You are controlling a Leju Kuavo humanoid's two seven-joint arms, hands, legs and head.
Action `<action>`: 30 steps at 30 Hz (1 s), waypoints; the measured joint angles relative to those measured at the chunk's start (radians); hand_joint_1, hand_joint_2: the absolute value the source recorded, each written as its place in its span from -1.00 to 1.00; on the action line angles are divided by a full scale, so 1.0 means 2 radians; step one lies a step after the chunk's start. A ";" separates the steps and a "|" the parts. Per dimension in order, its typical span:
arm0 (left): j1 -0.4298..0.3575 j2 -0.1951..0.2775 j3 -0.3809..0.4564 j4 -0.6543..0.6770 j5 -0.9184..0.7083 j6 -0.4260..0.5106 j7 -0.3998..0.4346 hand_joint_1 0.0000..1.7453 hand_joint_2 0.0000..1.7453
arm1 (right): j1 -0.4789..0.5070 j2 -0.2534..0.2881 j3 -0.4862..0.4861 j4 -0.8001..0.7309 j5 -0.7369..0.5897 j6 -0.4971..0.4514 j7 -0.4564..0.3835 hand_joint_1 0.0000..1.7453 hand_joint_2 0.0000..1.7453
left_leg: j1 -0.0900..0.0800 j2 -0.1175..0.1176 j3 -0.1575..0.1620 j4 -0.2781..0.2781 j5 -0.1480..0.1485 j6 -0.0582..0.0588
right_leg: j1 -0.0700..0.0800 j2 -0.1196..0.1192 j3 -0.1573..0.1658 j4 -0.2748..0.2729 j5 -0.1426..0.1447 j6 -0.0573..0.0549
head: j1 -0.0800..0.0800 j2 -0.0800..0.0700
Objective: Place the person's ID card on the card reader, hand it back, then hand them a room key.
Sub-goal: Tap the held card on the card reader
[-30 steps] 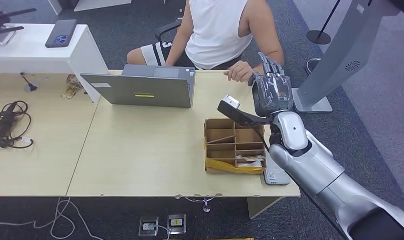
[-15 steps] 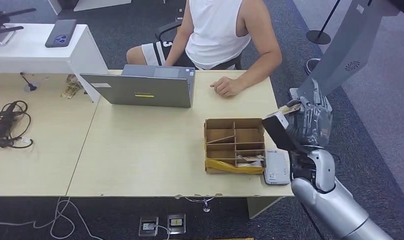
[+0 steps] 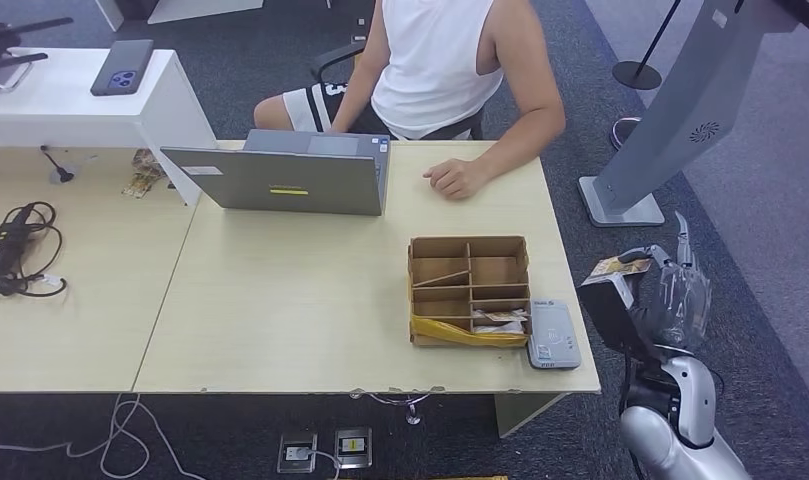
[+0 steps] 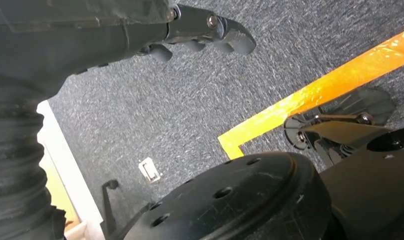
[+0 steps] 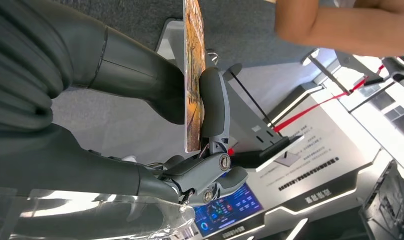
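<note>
Left to right: our left hand (image 4: 209, 35) hangs curled, holding nothing. The grey card reader (image 3: 553, 335) lies at the desk edge. Beyond it our right hand (image 3: 670, 295) pinches the thin, stiff, orange-printed card (image 3: 620, 266); it looks light and slippery, best held by its flat faces.

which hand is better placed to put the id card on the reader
Right. The right hand already pinches the card and hovers just off the table edge beside the card reader. The left hand hangs low over the carpet, holding nothing.
</note>
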 joint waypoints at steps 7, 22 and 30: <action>0.000 -0.002 0.001 0.000 0.000 0.000 0.000 -1.00 1.00 | 0.007 0.015 -0.007 0.016 0.000 0.024 -0.007 1.00 1.00 | 0.000 0.000 0.000 0.000 0.000 0.000 | 0.000 0.000 0.000 0.000 0.000 0.000 | 0.000 0.000; 0.000 -0.002 0.001 0.000 -0.006 0.000 0.005 -1.00 1.00 | 0.015 0.041 -0.007 0.093 -0.025 0.044 0.006 1.00 1.00 | 0.000 0.000 0.000 0.000 0.000 0.000 | 0.000 0.000 0.000 0.000 0.000 0.000 | 0.000 0.000; 0.000 -0.002 0.001 0.000 -0.006 0.000 0.008 -1.00 1.00 | 0.031 0.044 -0.019 0.127 -0.060 0.034 -0.005 1.00 1.00 | 0.000 0.000 0.000 0.000 0.000 0.000 | 0.000 0.000 0.000 0.000 0.000 0.000 | 0.000 0.000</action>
